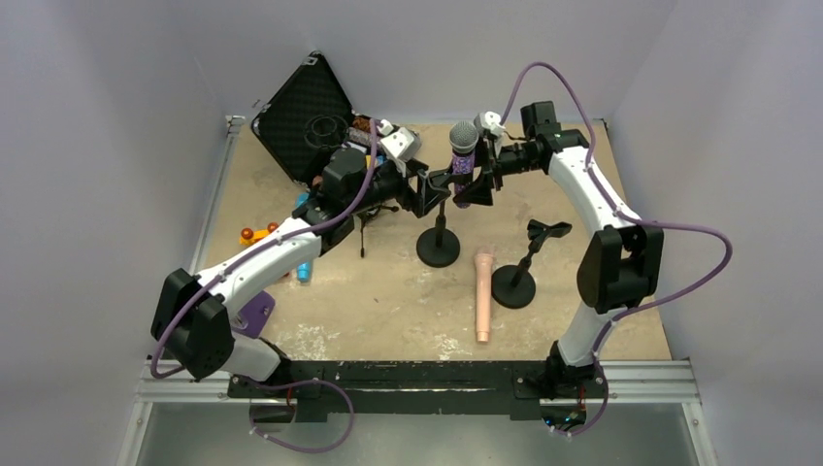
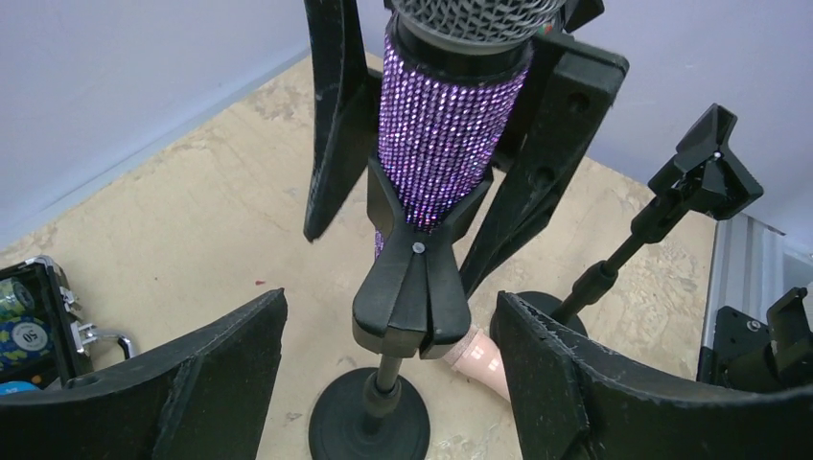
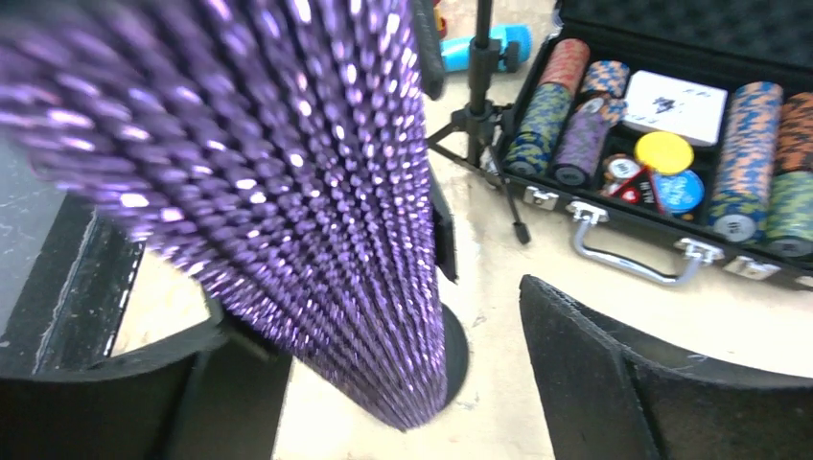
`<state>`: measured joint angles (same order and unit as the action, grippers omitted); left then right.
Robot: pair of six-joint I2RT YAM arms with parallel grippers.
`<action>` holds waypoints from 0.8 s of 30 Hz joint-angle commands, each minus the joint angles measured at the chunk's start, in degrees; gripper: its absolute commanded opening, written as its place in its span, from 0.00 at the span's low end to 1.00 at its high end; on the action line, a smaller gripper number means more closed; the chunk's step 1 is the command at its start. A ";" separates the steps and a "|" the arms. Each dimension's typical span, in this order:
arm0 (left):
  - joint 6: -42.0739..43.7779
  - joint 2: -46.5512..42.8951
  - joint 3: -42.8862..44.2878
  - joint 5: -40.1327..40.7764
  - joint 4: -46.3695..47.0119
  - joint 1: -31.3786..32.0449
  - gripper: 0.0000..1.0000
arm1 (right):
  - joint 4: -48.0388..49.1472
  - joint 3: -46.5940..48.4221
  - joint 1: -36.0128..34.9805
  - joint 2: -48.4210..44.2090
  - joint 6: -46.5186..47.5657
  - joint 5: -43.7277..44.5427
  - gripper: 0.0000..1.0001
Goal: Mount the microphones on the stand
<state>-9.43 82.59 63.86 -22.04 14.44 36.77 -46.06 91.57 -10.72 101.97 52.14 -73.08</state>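
Note:
The glittery purple microphone [image 1: 463, 160] stands upright in the clip [image 2: 412, 297] of a black round-base stand [image 1: 439, 248]. My left gripper [image 1: 427, 190] is open, with a finger on each side of that clip [image 2: 388, 302] and not touching it. My right gripper [image 1: 481, 183] is open around the purple microphone's body [image 3: 383, 316], with a gap at its right finger [image 3: 614, 383]. The peach-pink microphone [image 1: 482, 296] lies on the table. The blue microphone [image 1: 305, 272] lies at the left, mostly hidden under my left arm.
A second round-base stand [image 1: 514, 283] with an empty clip [image 2: 705, 172] stands right of the pink microphone. A small tripod stand [image 1: 364, 221] and an open case of poker chips [image 3: 671, 153] are at the back left. Small orange toys [image 1: 254, 234] lie at the left.

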 commanded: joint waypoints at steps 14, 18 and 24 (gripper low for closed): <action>4.29 -21.21 -6.44 2.16 -9.80 0.01 0.88 | -38.45 19.98 3.06 3.93 35.85 -7.79 0.89; 2.55 -28.00 -11.22 3.02 -12.75 0.00 0.88 | -38.75 20.31 2.07 4.67 35.86 -7.98 0.87; -0.37 -38.54 -19.03 5.34 -16.72 0.11 0.88 | -38.70 20.73 1.29 5.24 34.99 -10.54 0.79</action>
<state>-7.07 49.32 48.38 -18.90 0.34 36.77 -82.41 109.80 -8.88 108.27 85.21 -79.02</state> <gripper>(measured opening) 0.879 0.814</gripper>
